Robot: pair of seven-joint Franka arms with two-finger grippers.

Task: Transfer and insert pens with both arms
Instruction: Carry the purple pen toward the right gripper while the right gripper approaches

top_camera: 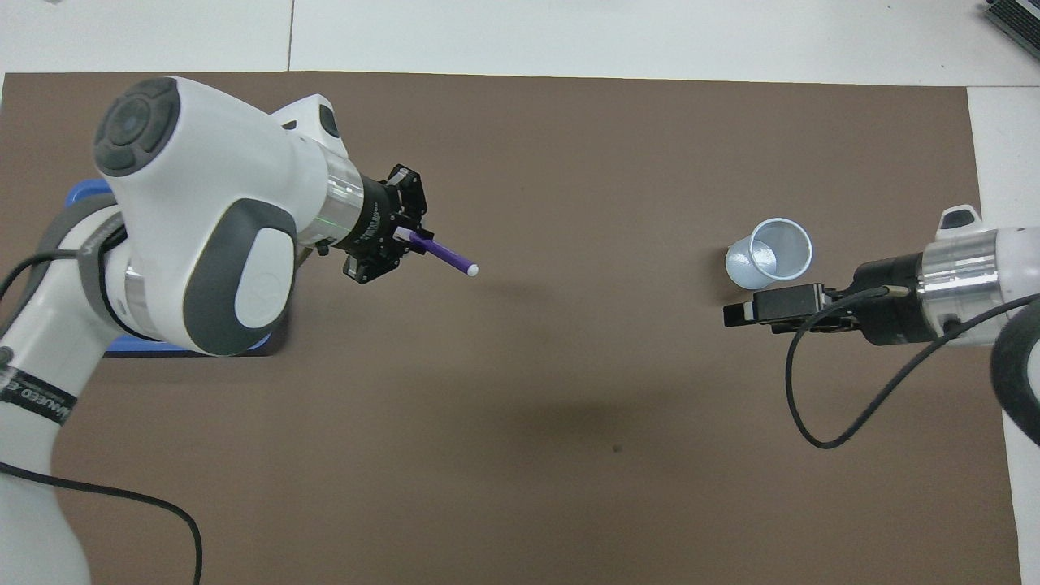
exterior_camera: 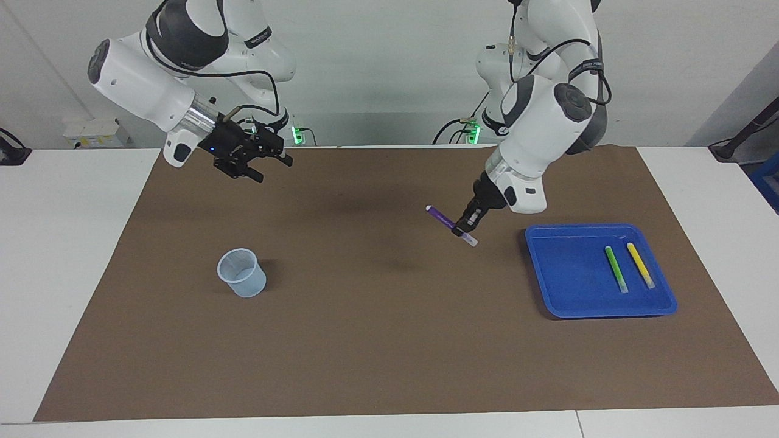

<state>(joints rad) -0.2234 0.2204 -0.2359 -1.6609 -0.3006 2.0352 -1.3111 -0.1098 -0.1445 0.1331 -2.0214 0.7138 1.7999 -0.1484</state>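
Facing view alone shows my blue tray (exterior_camera: 548,286) unobstructed, holding the green pen (exterior_camera: 616,269) and yellow pen (exterior_camera: 640,265); overhead, my left arm hides them; my left gripper (exterior_camera: 464,231) clenches the purple pen (exterior_camera: 449,224) over the mat (exterior_camera: 389,340); my right gripper (exterior_camera: 258,164) hangs spread, unladen; the cup (exterior_camera: 242,273) holds nothing.

purple pen (exterior_camera: 449,223): violet barrel, whitish tips at both ends.
green pen (exterior_camera: 616,269): bright green barrel, pale clear end.
yellow pen (exterior_camera: 640,265): yellow barrel, pale clear end.
tray (exterior_camera: 566,286): solid glossy blue.
cup (exterior_camera: 242,273): translucent pale blue-white.
mat (exterior_camera: 389,340): plain matte brown.
table (exterior_camera: 67,243): plain white.
left gripper (exterior_camera: 467,229): black, on a silver wrist and white arm with dark grey joint bands.
right gripper (exterior_camera: 258,164): black, same white arm.
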